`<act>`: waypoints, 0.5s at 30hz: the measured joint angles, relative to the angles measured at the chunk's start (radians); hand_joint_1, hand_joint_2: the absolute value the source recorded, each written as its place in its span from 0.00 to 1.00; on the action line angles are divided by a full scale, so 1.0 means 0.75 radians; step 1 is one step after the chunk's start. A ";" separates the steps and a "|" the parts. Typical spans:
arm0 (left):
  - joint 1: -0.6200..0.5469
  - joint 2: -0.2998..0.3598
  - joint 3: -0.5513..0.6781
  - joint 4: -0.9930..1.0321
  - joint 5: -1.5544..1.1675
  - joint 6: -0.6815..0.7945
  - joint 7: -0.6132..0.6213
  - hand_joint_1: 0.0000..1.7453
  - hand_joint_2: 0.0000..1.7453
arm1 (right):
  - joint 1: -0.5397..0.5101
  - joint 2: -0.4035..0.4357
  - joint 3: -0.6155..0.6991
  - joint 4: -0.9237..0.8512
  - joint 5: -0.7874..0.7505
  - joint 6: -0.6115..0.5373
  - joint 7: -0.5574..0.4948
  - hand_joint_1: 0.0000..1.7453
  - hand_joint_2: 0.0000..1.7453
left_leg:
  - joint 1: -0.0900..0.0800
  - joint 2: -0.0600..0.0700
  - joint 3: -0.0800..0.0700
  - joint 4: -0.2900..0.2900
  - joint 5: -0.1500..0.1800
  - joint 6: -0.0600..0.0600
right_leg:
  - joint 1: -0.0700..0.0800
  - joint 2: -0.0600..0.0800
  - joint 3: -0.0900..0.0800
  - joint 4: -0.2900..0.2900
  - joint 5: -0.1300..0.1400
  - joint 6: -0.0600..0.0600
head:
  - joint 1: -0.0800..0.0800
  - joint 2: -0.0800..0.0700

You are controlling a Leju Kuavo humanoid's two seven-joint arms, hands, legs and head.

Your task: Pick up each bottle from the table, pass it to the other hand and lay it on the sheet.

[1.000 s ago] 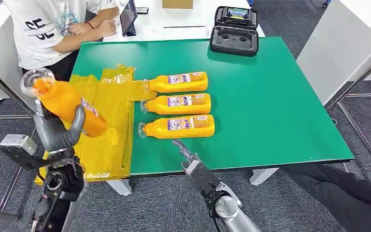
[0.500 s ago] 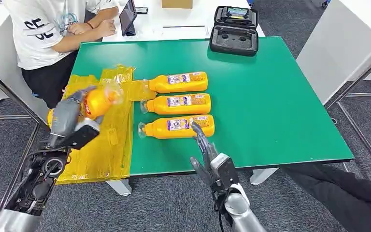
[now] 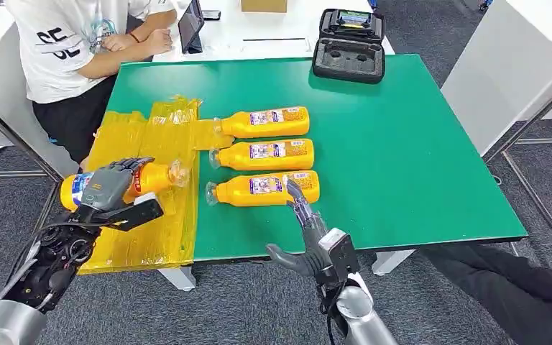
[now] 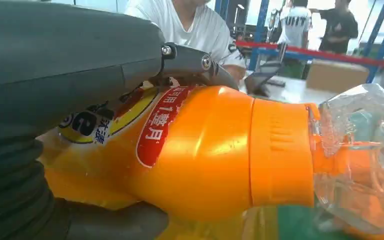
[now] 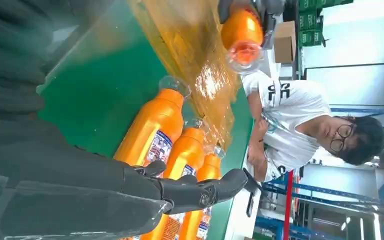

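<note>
Head view, held bottle: an orange bottle [image 3: 118, 183] lies on its side in the left hand [image 3: 108, 185], over the near part of the yellow sheet [image 3: 154, 230], clear cap pointing toward the green table [image 3: 402, 165].
Left hand: its fingers wrap over the bottle's body and the thumb sits underneath, a firm grip; the left wrist view shows the same bottle [image 4: 200, 155] filling the frame, with the sheet well below it.
Step in hand: laying this bottle on the sheet, I judge.
Doing it well: bring the bottle level until its whole side rests on the plastic, then let the fingers go; being round, it could roll if let go while tilted or above the sheet, and the crinkled film may drag.
Right hand: the right hand [image 3: 309, 241] holds nothing, fingers spread, over the table's near edge with fingertips [image 3: 292, 192] well above the nearest bottle [image 3: 266, 188].
Remaining bottles: the middle bottle [image 3: 264, 154] and the far bottle [image 3: 266, 122] lie parallel beyond it, caps toward the sheet.
Beyond: a person [image 3: 79, 43] sits at the far corner, and a black case [image 3: 348, 47] rests on the far edge.
</note>
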 measured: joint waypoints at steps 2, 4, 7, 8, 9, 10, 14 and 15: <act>-0.014 0.000 -0.004 0.033 -0.013 0.001 0.002 1.00 1.00 | -0.001 0.001 0.000 0.000 0.011 0.002 -0.001 0.00 1.00 | 0.000 0.000 0.000 0.000 0.000 0.000 | 0.000 0.000 0.000 0.000 0.000 0.000 | 0.001 0.000; -0.025 0.000 -0.007 0.055 -0.022 0.003 0.004 1.00 1.00 | -0.001 0.002 0.000 0.000 0.014 0.002 0.000 0.00 1.00 | 0.000 0.000 0.000 0.000 0.000 0.000 | 0.000 0.000 0.000 0.000 0.000 0.000 | 0.000 0.000; -0.036 -0.001 -0.013 0.081 -0.025 0.004 0.005 1.00 1.00 | -0.002 0.004 0.000 0.000 0.051 -0.014 -0.009 0.00 1.00 | 0.000 0.000 0.000 0.000 0.000 0.000 | 0.000 0.000 0.000 0.000 0.000 0.000 | 0.000 0.000; -0.040 -0.001 -0.016 0.092 -0.025 0.005 0.005 1.00 1.00 | -0.003 0.004 0.000 0.000 0.086 -0.035 -0.025 0.00 1.00 | 0.000 0.000 0.000 0.000 0.000 0.000 | 0.000 0.000 0.000 0.000 0.000 0.000 | 0.001 0.000; -0.046 -0.001 -0.018 0.103 -0.025 0.005 0.005 1.00 1.00 | -0.004 0.004 0.001 0.000 0.119 -0.057 -0.042 0.00 1.00 | 0.000 0.000 0.000 0.000 0.000 0.000 | 0.000 0.000 0.000 0.000 0.000 0.000 | 0.000 0.000; -0.053 -0.002 -0.021 0.118 -0.025 0.005 0.001 1.00 1.00 | -0.004 0.004 0.003 -0.009 0.158 -0.089 -0.066 0.00 1.00 | 0.000 0.000 0.000 0.000 0.000 0.000 | 0.000 0.000 0.000 0.000 0.000 0.000 | 0.001 -0.001; -0.094 -0.017 -0.025 0.184 -0.024 0.008 -0.020 1.00 1.00 | -0.021 0.006 0.038 -0.121 0.258 -0.193 -0.103 0.00 1.00 | 0.000 0.001 0.000 0.000 0.000 0.000 | 0.000 0.000 0.000 0.000 0.000 0.000 | 0.000 0.000; -0.102 -0.021 -0.027 0.195 -0.024 0.008 -0.021 1.00 1.00 | -0.030 0.008 0.045 -0.142 0.266 -0.200 -0.095 0.00 1.00 | 0.000 0.001 0.000 0.000 0.000 0.000 | 0.000 0.000 0.000 0.000 0.000 0.000 | 0.000 0.000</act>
